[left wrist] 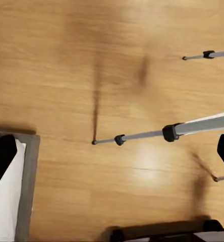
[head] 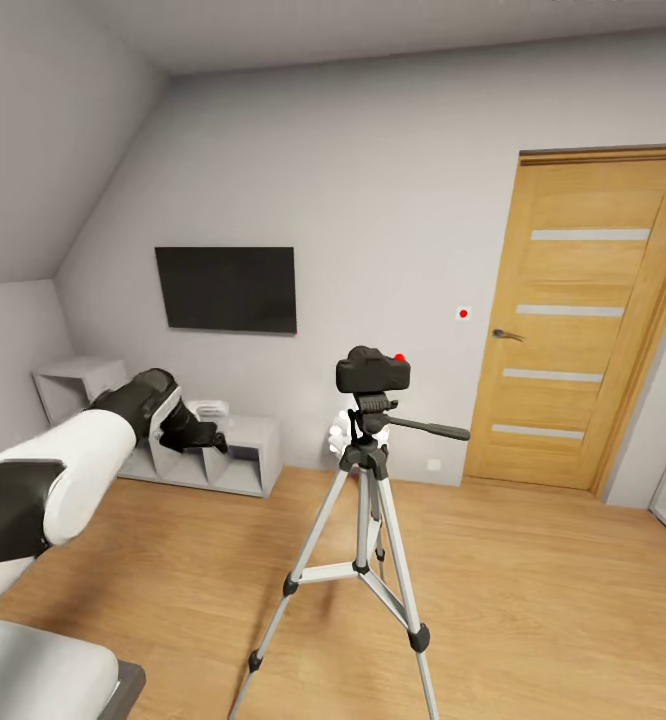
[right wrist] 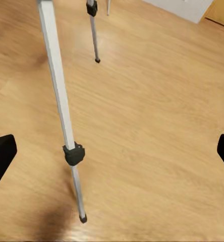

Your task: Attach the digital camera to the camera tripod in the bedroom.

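The black digital camera (head: 373, 372), red button up, sits on the head of the camera tripod (head: 363, 500), which stands on the wood floor mid-room with its pan handle pointing right. My left gripper (head: 201, 436) hovers left of the tripod, well apart from the camera. In the left wrist view the left gripper (left wrist: 113, 156) is open over the floor, with a tripod leg (left wrist: 192, 128) below it. The right gripper (right wrist: 112, 154) is open too, its fingers wide apart above another tripod leg (right wrist: 59, 91). Neither holds anything.
A wooden door (head: 583, 320) stands at the right, and a wall TV (head: 226, 288) hangs above a low grey shelf unit (head: 243, 450). A small white object (head: 339, 435) is behind the tripod. The bed corner (head: 43, 670) lies at lower left.
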